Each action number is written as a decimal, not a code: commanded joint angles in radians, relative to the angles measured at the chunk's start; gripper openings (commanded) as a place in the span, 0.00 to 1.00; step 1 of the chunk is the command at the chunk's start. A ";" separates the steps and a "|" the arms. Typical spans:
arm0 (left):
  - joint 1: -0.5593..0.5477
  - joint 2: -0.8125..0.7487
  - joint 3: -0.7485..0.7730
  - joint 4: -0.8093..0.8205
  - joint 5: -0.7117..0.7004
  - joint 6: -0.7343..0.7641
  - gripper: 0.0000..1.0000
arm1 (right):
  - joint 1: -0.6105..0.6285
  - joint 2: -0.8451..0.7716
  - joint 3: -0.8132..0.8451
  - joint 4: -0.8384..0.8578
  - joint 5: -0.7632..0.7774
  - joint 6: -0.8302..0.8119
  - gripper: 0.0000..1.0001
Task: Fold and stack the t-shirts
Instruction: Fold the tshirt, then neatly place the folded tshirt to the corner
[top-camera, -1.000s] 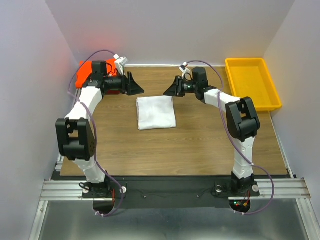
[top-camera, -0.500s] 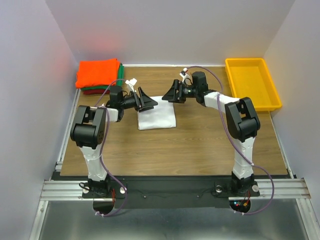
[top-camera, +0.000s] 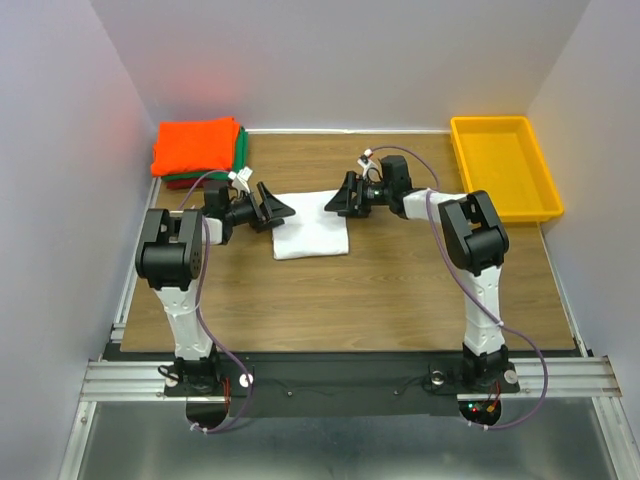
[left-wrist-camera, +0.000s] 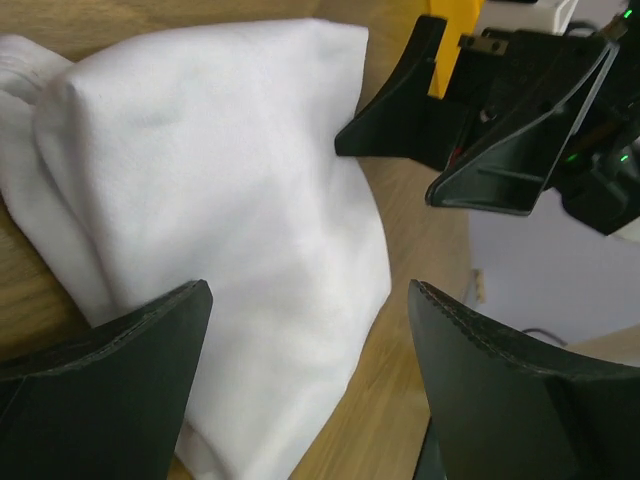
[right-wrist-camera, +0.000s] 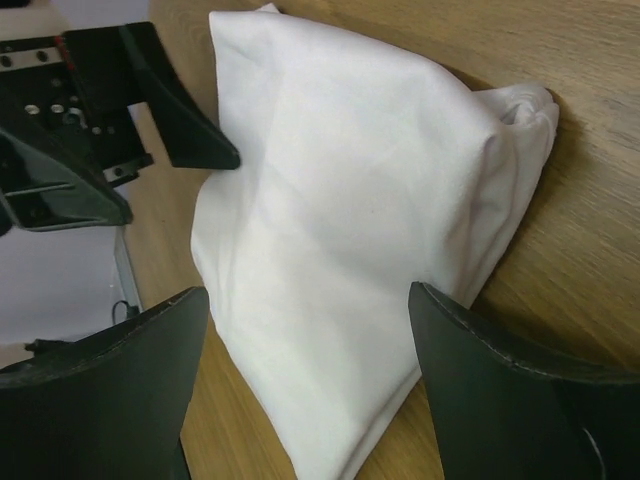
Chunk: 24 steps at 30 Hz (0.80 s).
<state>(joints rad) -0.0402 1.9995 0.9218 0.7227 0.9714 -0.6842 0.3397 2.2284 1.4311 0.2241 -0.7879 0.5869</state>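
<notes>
Wood bench, both arms reaching in from the near edge. Yellow tray at the far right corner. Stack of folded t-shirts at the far left corner: orange shirt on top, green shirt edge showing under it, dark red shirt at the bottom. White t-shirt folded into a rough rectangle, lying flat mid-bench, nearer the far edge, well apart from stack and tray.

Left gripper low at the white shirt's far left corner, fingers spread wide, nothing held. In the left wrist view the cloth lies ahead of the spread fingers. Right gripper low at the shirt's far right corner, fingers also wide, holding nothing. The two grippers face each other across the shirt's far edge. Cannot tell whether any fingertip touches the cloth.
</notes>
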 joint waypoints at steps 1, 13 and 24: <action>0.017 -0.193 0.022 -0.213 -0.023 0.286 0.93 | -0.015 -0.090 0.005 -0.080 0.058 -0.113 0.86; 0.279 -0.695 0.098 -0.603 -0.145 0.509 0.93 | 0.246 -0.354 -0.031 -0.322 0.329 -0.576 0.65; 0.346 -0.838 0.104 -0.721 -0.453 0.525 0.93 | 0.528 -0.228 0.078 -0.382 0.657 -0.822 0.36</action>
<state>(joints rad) 0.3084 1.2236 1.0222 0.0536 0.6270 -0.2134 0.8341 1.9362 1.4467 -0.1249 -0.2756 -0.1349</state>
